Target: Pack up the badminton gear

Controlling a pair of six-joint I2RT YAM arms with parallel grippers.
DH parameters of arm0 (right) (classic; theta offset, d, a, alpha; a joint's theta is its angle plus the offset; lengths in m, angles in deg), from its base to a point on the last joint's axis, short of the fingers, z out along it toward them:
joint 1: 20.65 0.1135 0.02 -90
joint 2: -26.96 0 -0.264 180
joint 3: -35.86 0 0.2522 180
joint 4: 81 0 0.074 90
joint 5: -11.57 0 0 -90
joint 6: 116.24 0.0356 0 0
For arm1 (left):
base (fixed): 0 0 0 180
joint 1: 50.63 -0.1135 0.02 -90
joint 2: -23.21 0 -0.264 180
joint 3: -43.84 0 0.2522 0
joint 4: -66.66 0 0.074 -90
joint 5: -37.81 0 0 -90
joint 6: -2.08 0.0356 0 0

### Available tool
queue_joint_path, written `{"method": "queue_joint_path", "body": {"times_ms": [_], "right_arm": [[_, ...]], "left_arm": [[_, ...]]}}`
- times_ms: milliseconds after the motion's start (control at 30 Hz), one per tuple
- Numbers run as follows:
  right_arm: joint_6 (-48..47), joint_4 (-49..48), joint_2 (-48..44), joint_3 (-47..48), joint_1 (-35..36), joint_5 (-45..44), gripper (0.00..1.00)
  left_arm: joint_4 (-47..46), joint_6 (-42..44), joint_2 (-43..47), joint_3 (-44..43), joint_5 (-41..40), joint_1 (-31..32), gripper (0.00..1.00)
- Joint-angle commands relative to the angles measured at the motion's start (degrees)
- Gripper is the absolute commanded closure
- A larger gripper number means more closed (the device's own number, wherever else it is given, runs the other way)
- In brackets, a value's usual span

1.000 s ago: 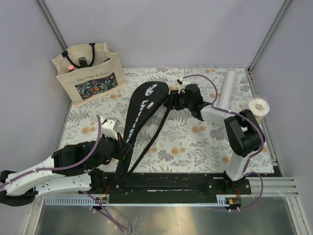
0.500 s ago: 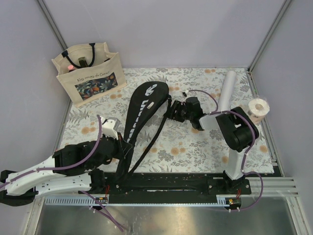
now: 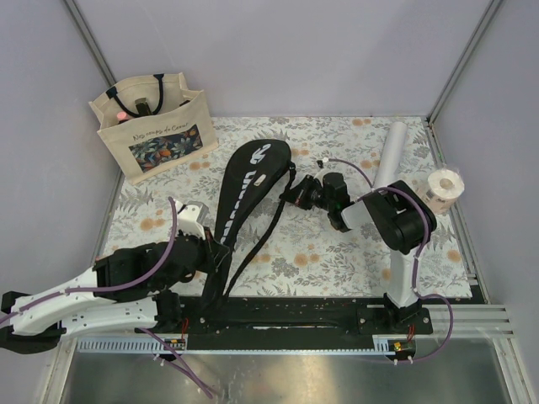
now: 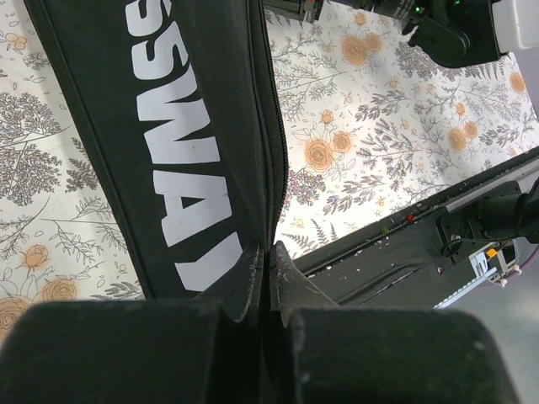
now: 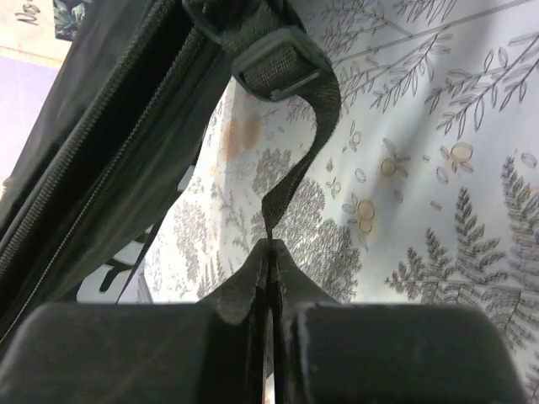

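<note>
The long black racket cover, lettered in white, lies slantwise on the floral mat. Its narrow end points toward the arm bases. My left gripper is shut on the cover's zipped edge near that narrow end, the fingertips pressed together over the seam. My right gripper is beside the cover's wide head. It is shut on the cover's thin black strap, which rises from the jaw tips to a buckle. The white tube lies at the right, apart from both grippers.
A beige tote bag with a floral print stands at the back left corner. A pale tape roll sits at the mat's right edge. The black base rail runs along the near edge. Grey walls close in three sides.
My right gripper has drawn back toward me from the cover's head and has shut on the strap. The left gripper has held its grip in place.
</note>
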Motion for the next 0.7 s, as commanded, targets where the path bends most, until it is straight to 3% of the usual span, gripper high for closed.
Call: {"method": "queue_joint_path", "body": {"times_ms": [0, 200, 433, 567, 667], "right_arm": [[2.0, -6.2, -6.3, -3.1, 0.0, 2.1, 1.0], [5.3, -3.5, -16.6, 0.2, 0.2, 7.2, 1.0], [18.3, -4.8, -11.3, 13.4, 1.2, 11.0, 0.87], [11.8, 11.1, -6.4, 24.1, 2.9, 10.3, 0.81], [7.0, 20.9, -5.1, 27.0, 3.2, 6.8, 0.75]], "left_arm": [[-5.2, 0.6, -0.7, -0.7, -4.3, -0.3, 1.0], [-4.5, 1.4, -3.5, 1.6, -3.7, -0.2, 1.0], [-8.5, 4.0, -4.1, 5.2, 1.1, -0.3, 1.0], [-12.1, 4.6, -2.1, 7.2, 3.6, -0.3, 1.0], [-13.1, 4.5, -1.6, 7.7, 3.6, -0.3, 1.0]]}}
